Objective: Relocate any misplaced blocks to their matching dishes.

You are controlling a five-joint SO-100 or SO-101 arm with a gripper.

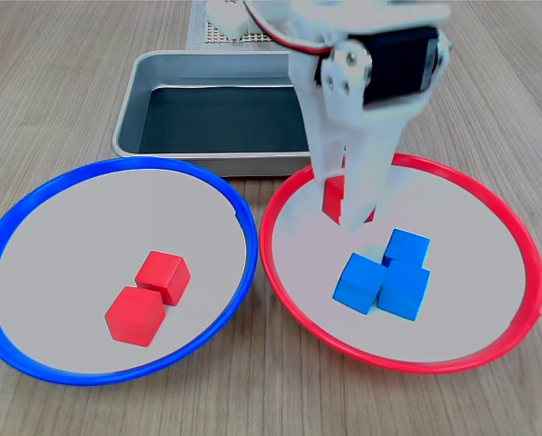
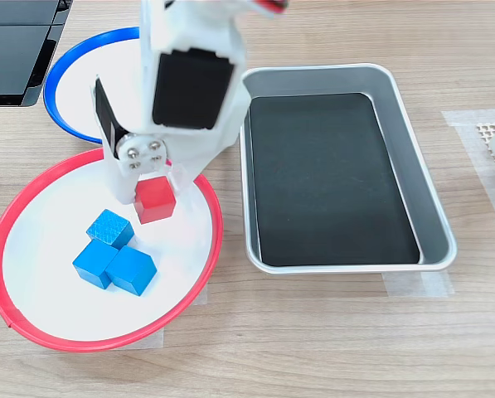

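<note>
Here the red-rimmed dish (image 1: 488,195) serves as the landmark. In the first exterior view the blue-rimmed dish (image 1: 34,213) lies just beside it on the first exterior view's left, and two red blocks (image 1: 148,298) sit touching each other near that dish's centre; the second exterior view shows only a slice of the blue-rimmed dish (image 2: 60,70) and hides those two blocks behind the arm. The second exterior view gives the plainer look at the third red block (image 2: 154,200), clenched in the tool (image 2: 152,195) over the red-rimmed dish (image 2: 31,199); whether it touches the dish floor I cannot tell. In the first exterior view this block (image 1: 336,195) is half hidden by the white fingers. Three blue blocks (image 1: 387,272) cluster inside the red-rimmed dish, touching one another, all resting on the dish floor. The grey metal tray (image 2: 429,199) stands on the bench (image 2: 330,332) just beside the red-rimmed dish. The white arm reaches down steeply, tool pointing downward.
</note>
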